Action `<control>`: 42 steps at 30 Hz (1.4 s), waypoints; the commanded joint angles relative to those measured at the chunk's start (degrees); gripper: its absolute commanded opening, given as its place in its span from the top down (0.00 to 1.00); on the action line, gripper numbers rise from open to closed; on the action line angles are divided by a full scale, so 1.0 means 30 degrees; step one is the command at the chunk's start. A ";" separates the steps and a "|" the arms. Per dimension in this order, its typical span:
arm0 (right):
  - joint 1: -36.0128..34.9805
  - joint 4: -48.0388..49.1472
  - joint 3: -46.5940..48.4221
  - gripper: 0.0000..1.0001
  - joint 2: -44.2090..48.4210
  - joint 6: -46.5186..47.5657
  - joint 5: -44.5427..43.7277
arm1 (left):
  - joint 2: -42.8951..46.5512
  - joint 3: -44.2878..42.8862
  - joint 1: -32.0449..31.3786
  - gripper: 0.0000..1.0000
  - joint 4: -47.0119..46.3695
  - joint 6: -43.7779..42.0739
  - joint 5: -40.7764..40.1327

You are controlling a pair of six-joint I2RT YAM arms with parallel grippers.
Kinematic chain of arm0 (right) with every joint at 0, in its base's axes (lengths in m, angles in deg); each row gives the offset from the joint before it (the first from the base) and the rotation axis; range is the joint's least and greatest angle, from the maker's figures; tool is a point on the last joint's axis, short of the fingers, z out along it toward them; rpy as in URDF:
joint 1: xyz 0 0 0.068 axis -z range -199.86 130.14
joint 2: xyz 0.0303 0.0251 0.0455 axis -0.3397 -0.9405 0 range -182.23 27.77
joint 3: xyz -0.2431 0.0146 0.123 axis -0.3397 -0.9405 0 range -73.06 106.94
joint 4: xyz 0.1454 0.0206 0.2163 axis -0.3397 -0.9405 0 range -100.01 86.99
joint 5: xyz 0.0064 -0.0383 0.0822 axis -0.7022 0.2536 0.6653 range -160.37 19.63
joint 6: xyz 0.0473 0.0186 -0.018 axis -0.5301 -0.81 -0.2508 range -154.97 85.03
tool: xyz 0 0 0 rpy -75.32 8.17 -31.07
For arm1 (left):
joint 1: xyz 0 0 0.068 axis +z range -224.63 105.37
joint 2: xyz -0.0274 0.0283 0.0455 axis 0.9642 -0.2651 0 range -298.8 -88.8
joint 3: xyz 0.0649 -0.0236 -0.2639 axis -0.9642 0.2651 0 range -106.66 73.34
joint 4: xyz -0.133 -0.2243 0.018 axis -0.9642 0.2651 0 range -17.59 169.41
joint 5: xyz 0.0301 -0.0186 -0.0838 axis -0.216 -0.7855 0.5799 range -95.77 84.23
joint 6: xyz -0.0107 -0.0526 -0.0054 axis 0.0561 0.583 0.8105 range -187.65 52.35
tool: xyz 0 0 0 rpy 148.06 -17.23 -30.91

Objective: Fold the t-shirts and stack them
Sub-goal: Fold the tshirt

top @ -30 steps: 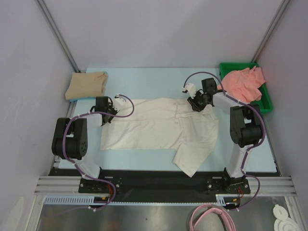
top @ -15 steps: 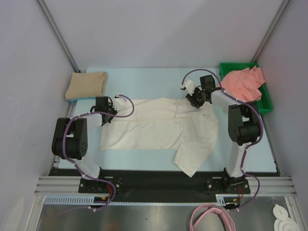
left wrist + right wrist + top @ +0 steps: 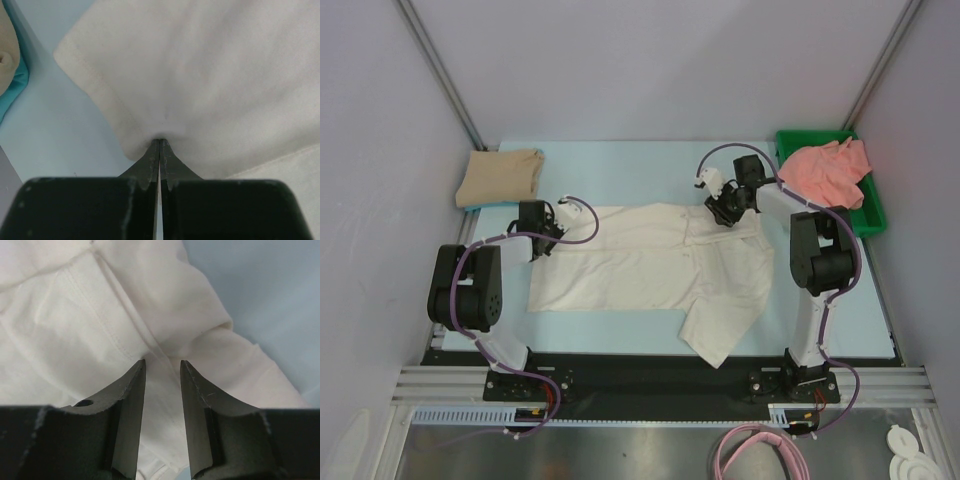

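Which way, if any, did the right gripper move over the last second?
Yes. The right gripper edged slightly toward the back of the table, over the cream-white t-shirt.

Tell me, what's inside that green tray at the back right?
A crumpled salmon-pink t-shirt fills most of the green tray and spills over its far right rim. The tray's floor under the shirt is covered, so anything lying beneath it cannot be seen.

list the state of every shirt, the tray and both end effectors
cream-white t-shirt, spread out on the table, right side rumpled
tan t-shirt, folded, far left of the table
salmon-pink t-shirt, crumpled in the green tray
green tray, holds the salmon-pink t-shirt
left end effector, shut on the cream-white t-shirt's edge
right end effector, open, a crease of the cream-white t-shirt between its fingers
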 commanded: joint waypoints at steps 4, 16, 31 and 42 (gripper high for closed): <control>0.0312 -0.1408 0.0816 0.61 0.0393 0.0560 0.1658 | -0.0196 0.0289 -0.0075 0.99 0.0495 -0.0147 0.0270; 0.0254 -0.0824 0.0526 1.00 0.0362 0.0326 0.1131 | -0.0196 0.0289 -0.0045 0.99 0.0495 -0.0146 0.0271; -0.0682 -0.1202 -0.5215 1.00 0.7068 0.0590 0.0398 | -0.0196 0.0289 -0.0075 0.99 0.0466 -0.0146 0.0271; -0.2442 -0.3138 -0.8557 0.72 1.2460 -0.1400 0.1101 | -0.0196 0.0318 -0.0075 0.99 0.0466 -0.0147 0.0271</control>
